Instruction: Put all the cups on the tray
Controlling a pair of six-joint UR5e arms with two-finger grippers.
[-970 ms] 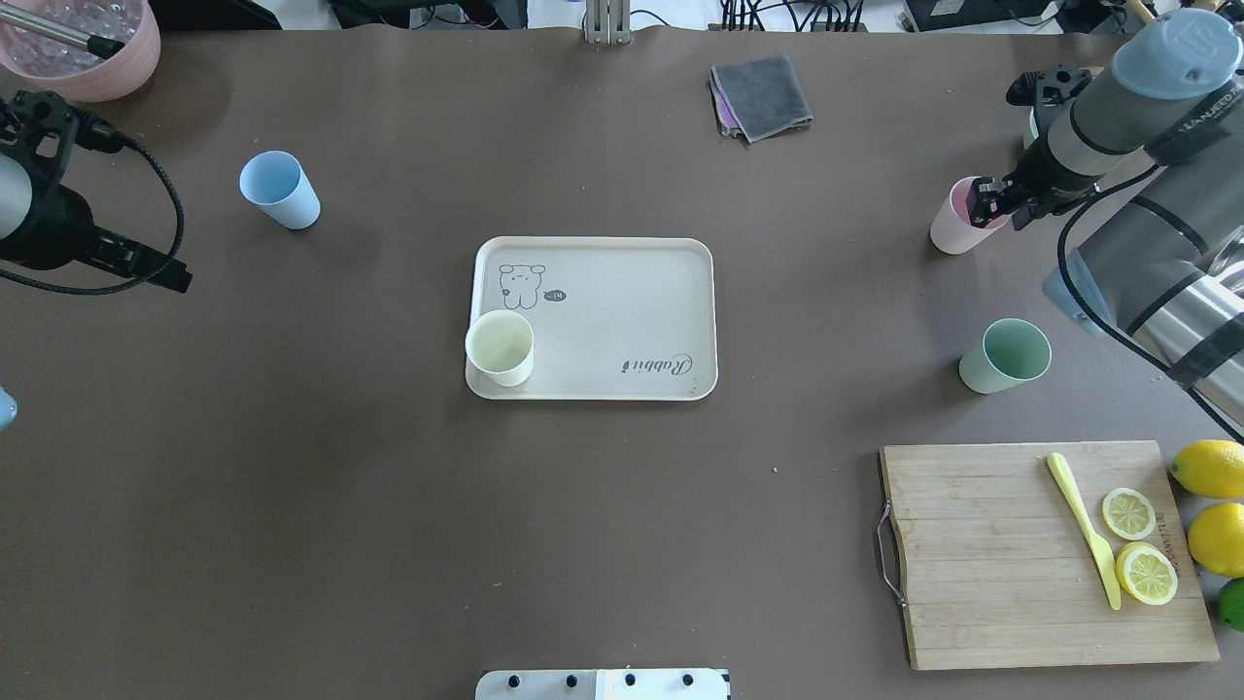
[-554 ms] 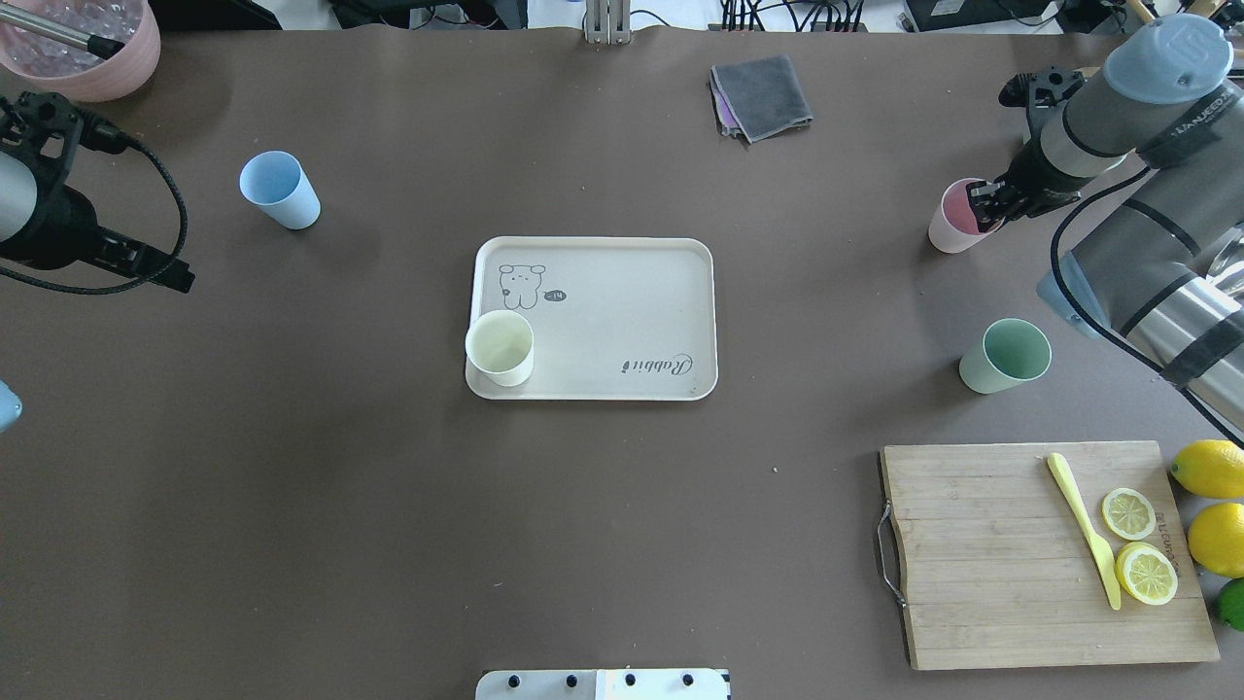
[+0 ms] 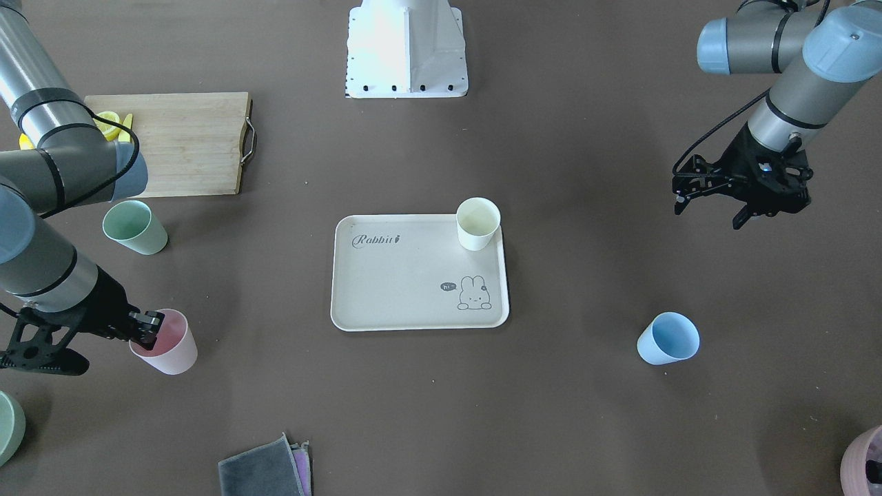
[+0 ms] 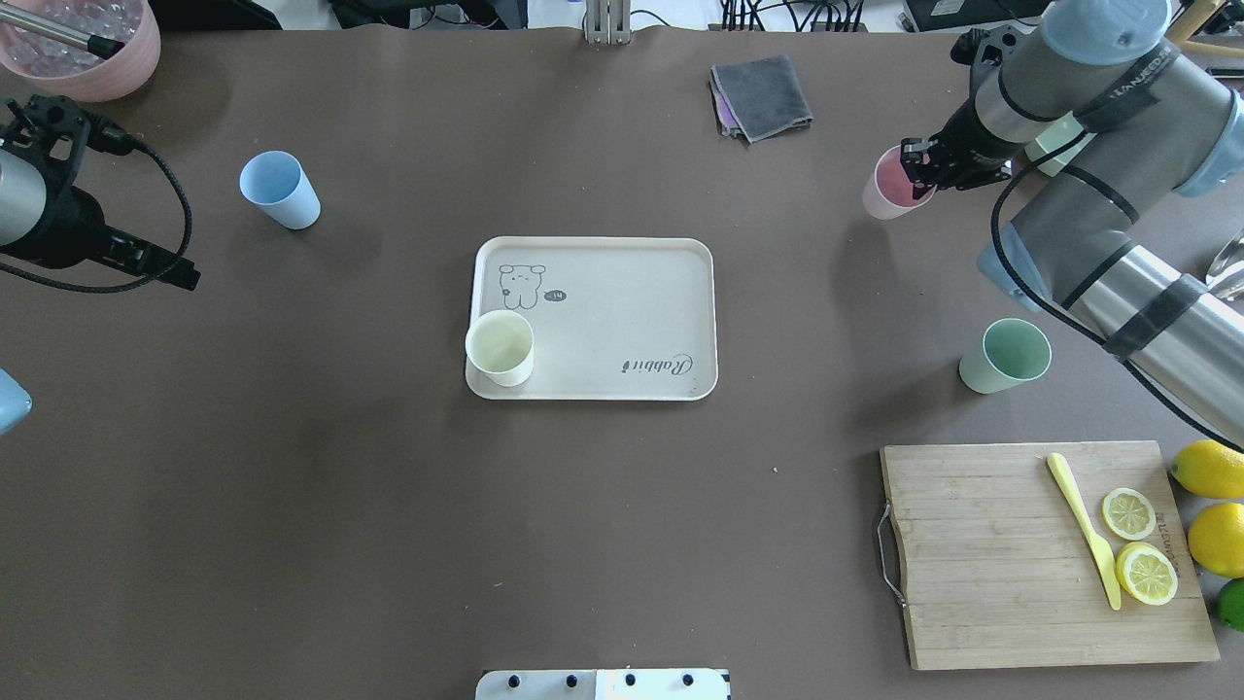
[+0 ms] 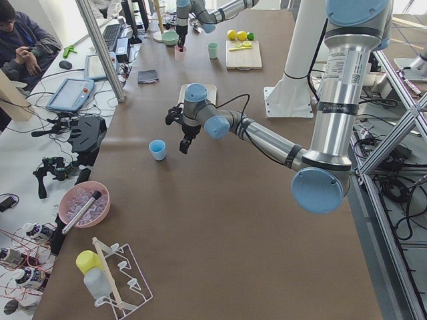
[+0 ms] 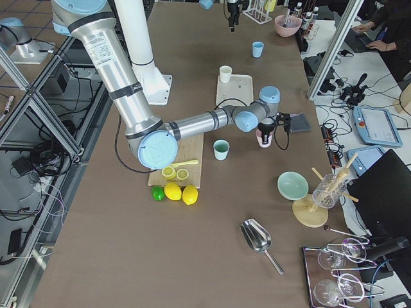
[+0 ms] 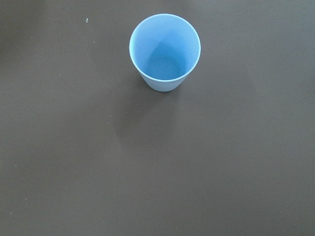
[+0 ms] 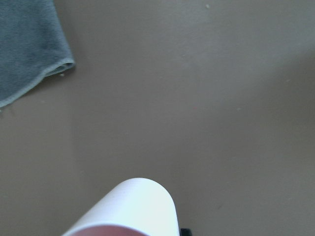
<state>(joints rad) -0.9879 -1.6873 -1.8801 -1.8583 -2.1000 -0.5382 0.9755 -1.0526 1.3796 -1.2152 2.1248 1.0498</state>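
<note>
**One cup on the tray, three to go — the pink one is in the grip**

Only the cream-white cup (image 4: 500, 347) stands on the tray (image 4: 622, 292), tucked into the corner beside the bunny drawing. The rest of the tray floor is bare.

The right pincer (image 4: 916, 163) is clenched on the rim of the pink cup (image 4: 884, 196), with one finger inside the mouth and one outside. That cup is well apart from the tray, out toward the folded grey cloth (image 4: 761, 95). I cannot tell whether its base is clear of the surface. Judging by this, the step in hand is carrying the pink cup over to the tray.

The sage green cup (image 4: 1006, 356) sits untouched on the surface, between the pink cup and the wooden cutting board (image 4: 982, 554).

The light blue cup (image 4: 280, 190) stands upright on the other side. The left pincer (image 3: 710, 210) hangs near it, released and holding nothing — its wrist camera looks straight down into the cup.

So roughly a quarter is done, with pink, green and blue left to place.
</note>
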